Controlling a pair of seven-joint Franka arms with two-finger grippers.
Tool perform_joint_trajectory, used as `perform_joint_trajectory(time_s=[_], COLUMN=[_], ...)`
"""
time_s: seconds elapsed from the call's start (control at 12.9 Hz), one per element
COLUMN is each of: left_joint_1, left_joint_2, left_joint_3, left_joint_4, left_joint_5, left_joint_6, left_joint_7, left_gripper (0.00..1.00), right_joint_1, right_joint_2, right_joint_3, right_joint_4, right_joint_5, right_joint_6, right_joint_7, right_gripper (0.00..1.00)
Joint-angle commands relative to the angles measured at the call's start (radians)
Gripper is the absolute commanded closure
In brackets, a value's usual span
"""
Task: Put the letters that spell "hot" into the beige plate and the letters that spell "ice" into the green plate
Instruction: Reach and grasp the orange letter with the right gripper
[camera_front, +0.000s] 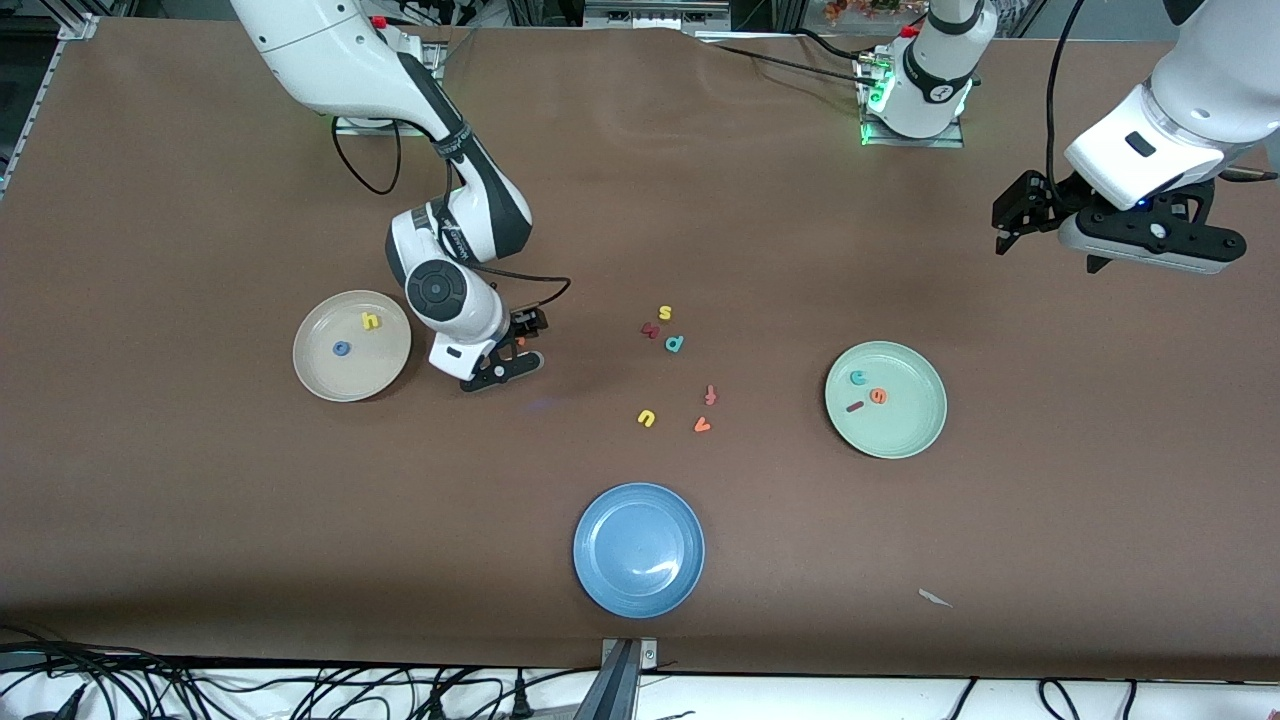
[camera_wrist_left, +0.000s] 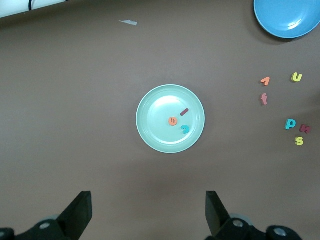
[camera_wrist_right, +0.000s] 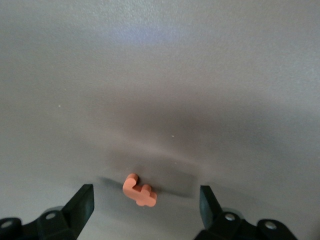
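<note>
- Right gripper (camera_front: 508, 352): arm bent low beside the beige plate (camera_front: 325, 375), wrist turned down to the bench (camera_front: 200, 500); fingers spread wide with the orange t (camera_wrist_right: 139, 190) lying loose between them, not gripped.
- Beige plate holds the yellow h (camera_front: 372, 321) and blue o (camera_front: 341, 348).
- Left gripper (camera_front: 1005, 232): arm waits raised at its own end of the bench, fingers fully apart, empty.
- Green plate (camera_front: 915, 435) holds the teal c (camera_front: 858, 377), orange e (camera_front: 878, 396) and dark red i (camera_front: 855, 406).

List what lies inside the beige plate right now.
The beige plate holds the yellow h and the blue o, lying apart. No orange t in it: that letter lies on the table between the right gripper's open fingers beside the plate.
</note>
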Motion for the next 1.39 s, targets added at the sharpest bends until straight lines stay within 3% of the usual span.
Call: perform_joint_trajectory(time_s=[0.0, 0.15, 0.62, 1.31], left_joint_1=[-0.006, -0.004, -0.006, -0.003], left_joint_2=[0.005, 0.002, 0.008, 0.016], left_joint_3=[0.008, 0.008, 0.007, 0.008], left_joint_4=[0.015, 0.015, 0.013, 0.019], left_joint_5=[-0.022, -0.025, -0.033, -0.034], left_joint_6=[-0.047, -0.072, -0.118, -0.12], left_joint_7=[0.004, 0.003, -0.063, -0.063], left_gripper=[0.0, 0.0, 0.0, 0.0], right_joint_1=[0.003, 0.003, 0.003, 0.003], right_joint_2=[-0.02, -0.022, -0.023, -0.028], right_joint_3=[0.002, 0.002, 0.001, -0.002], right_joint_4=[-0.036, -0.045, -0.045, -0.042], right_joint_5=[-0.003, -0.003, -0.003, 0.0], right_joint_6=[0.031, 0.031, 0.031, 0.025], right_joint_7=[-0.01, -0.012, -0.009, 0.013], right_gripper=[0.16, 0.35, 0.65, 0.75])
